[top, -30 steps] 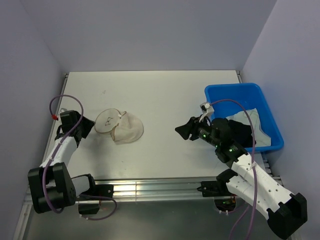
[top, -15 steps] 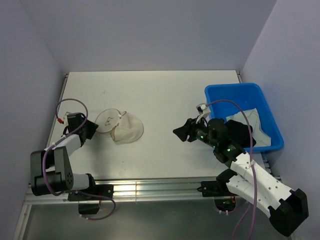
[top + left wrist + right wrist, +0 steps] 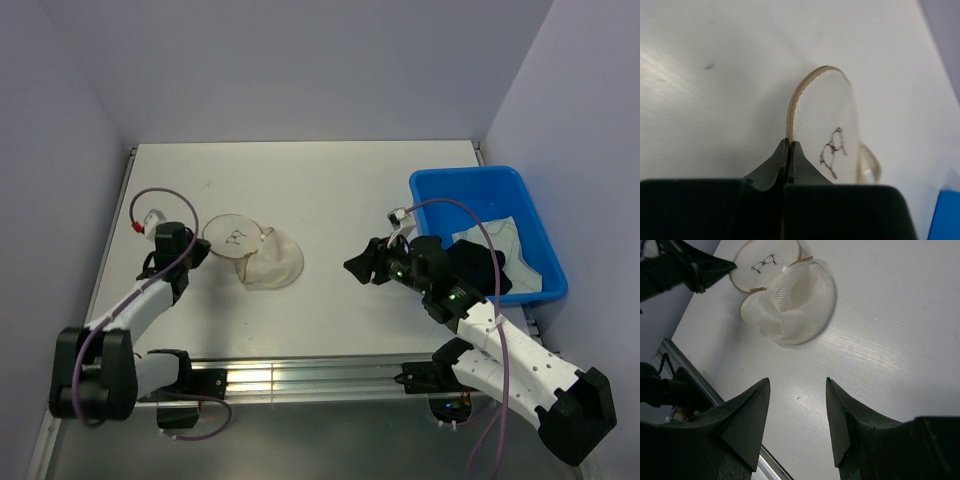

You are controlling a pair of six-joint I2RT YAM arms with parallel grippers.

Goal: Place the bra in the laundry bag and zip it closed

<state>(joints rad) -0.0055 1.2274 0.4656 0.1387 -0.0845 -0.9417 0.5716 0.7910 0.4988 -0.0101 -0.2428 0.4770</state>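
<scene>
The laundry bag (image 3: 274, 262), a cream mesh pouch, lies slumped on the table left of centre. Its round lid (image 3: 232, 233) with a dark scribble is turned up and open. My left gripper (image 3: 202, 249) is shut on the lid's tan zip rim (image 3: 788, 112) at its left edge; the left wrist view shows the lid (image 3: 832, 117) standing on edge past the closed tips (image 3: 790, 145). My right gripper (image 3: 355, 265) hovers open over bare table, right of the bag (image 3: 790, 305), nothing between its fingers (image 3: 797, 382). Dark fabric (image 3: 482, 262) in the bin may be the bra; I cannot tell.
A blue plastic bin (image 3: 465, 180) stands at the table's right edge with pale cloth (image 3: 502, 240) and the dark fabric inside, partly behind my right arm. Walls close in at the back and both sides. A metal rail (image 3: 300, 372) runs along the near edge.
My left gripper closed on the lid's rim and the arm swung inward, dragging the bag slightly right. The right gripper stayed almost in place, still open.
</scene>
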